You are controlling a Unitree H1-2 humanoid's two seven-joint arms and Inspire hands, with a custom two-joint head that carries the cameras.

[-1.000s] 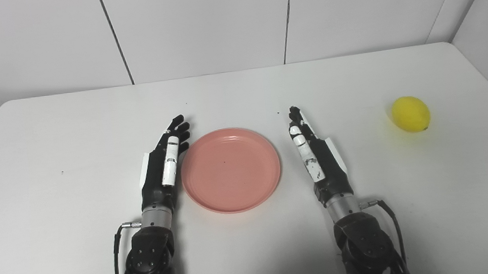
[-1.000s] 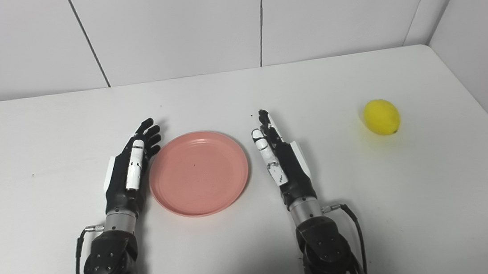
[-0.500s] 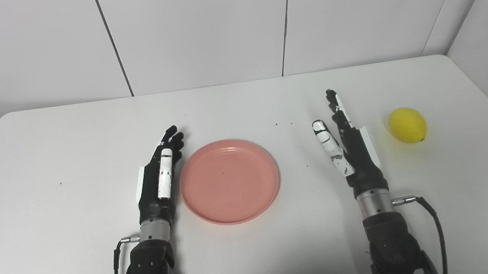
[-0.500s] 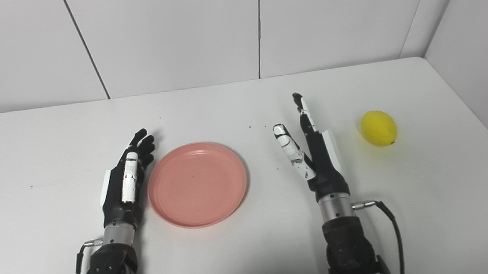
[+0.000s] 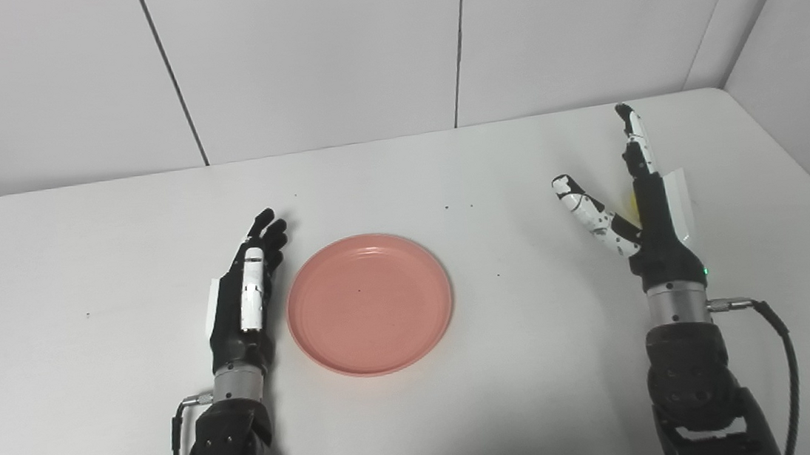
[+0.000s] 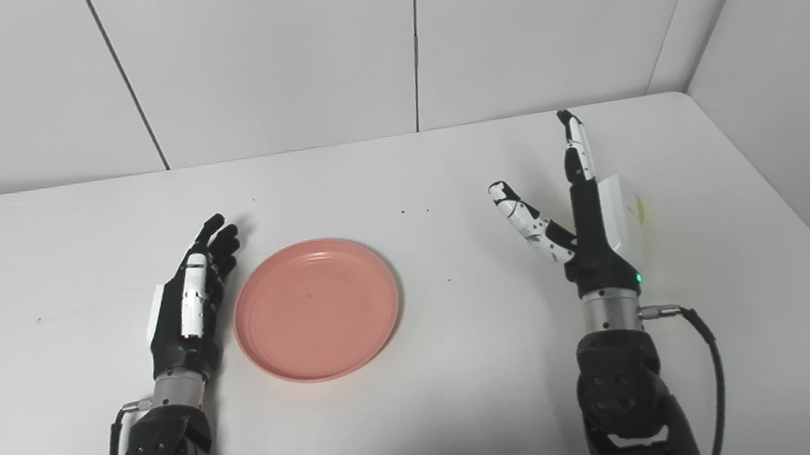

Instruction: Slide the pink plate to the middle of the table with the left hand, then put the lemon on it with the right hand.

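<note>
The pink plate (image 5: pixel 369 304) lies flat near the middle of the white table (image 5: pixel 79 236). My left hand (image 5: pixel 245 302) rests open on the table just left of the plate's rim, fingers straight and pointing away. My right hand (image 5: pixel 643 216) is raised at the right, open, with the thumb spread to the left and the fingers pointing up. It stands in front of the lemon (image 6: pixel 642 210), of which only a thin yellow sliver shows beside the hand. I cannot tell whether the hand touches the lemon.
White wall panels (image 5: pixel 314 50) rise behind the table's far edge. A side wall (image 5: pixel 806 70) stands close to the table's right edge. A few small dark specks (image 5: pixel 459 207) dot the table top beyond the plate.
My right hand has swung from beside the plate to the right and lifted, now covering the lemon. The camera has shifted a little. The left hand and plate have stayed put.
</note>
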